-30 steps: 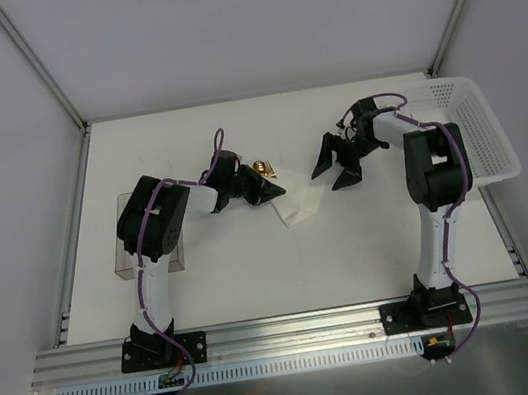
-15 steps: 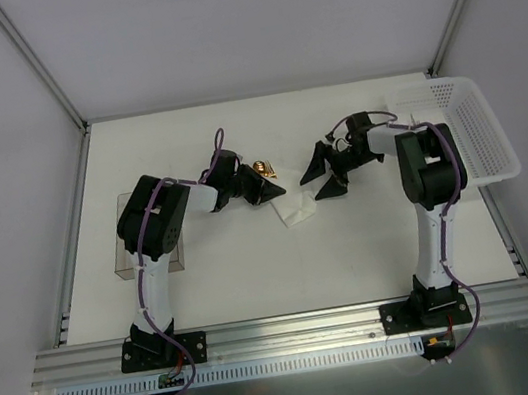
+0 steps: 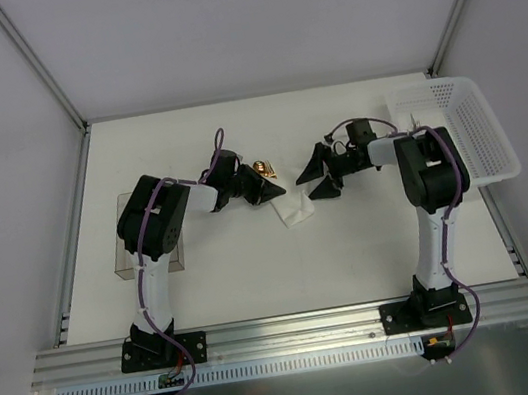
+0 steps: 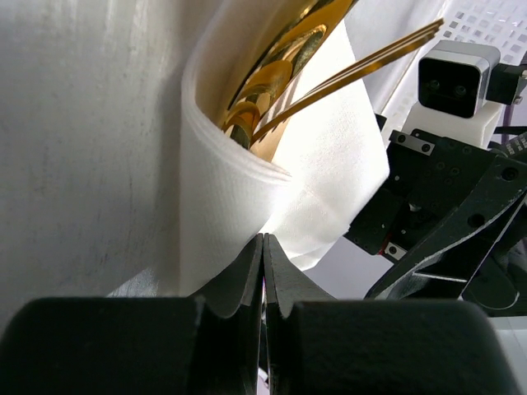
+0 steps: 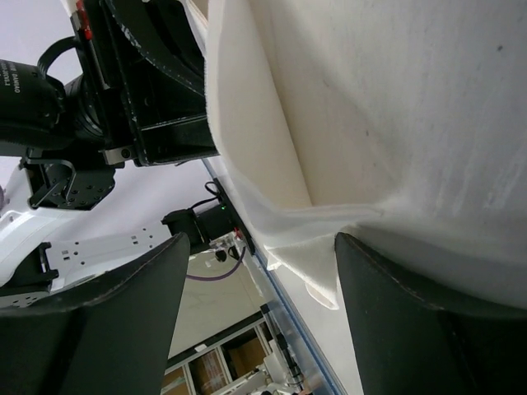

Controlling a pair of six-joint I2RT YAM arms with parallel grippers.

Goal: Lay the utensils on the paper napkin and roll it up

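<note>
The paper napkin (image 3: 297, 212) lies mid-table, partly folded over the gold utensils (image 3: 262, 168), whose ends stick out at its far end. In the left wrist view the napkin (image 4: 222, 189) wraps the fork and the spoon-like piece (image 4: 276, 78). My left gripper (image 3: 265, 190) is shut, its tips (image 4: 263, 243) pinching the napkin's folded edge. My right gripper (image 3: 315, 178) is open and empty just right of the napkin. In the right wrist view a napkin corner (image 5: 296, 239) lies between its spread fingers (image 5: 428, 321).
A white perforated basket (image 3: 470, 127) stands at the right edge behind the right arm. A grey box (image 3: 123, 251) sits at the left beside the left arm. The two grippers face each other closely across the napkin.
My right gripper has moved left, towards the napkin, staying open. My left gripper and the napkin have not visibly moved.
</note>
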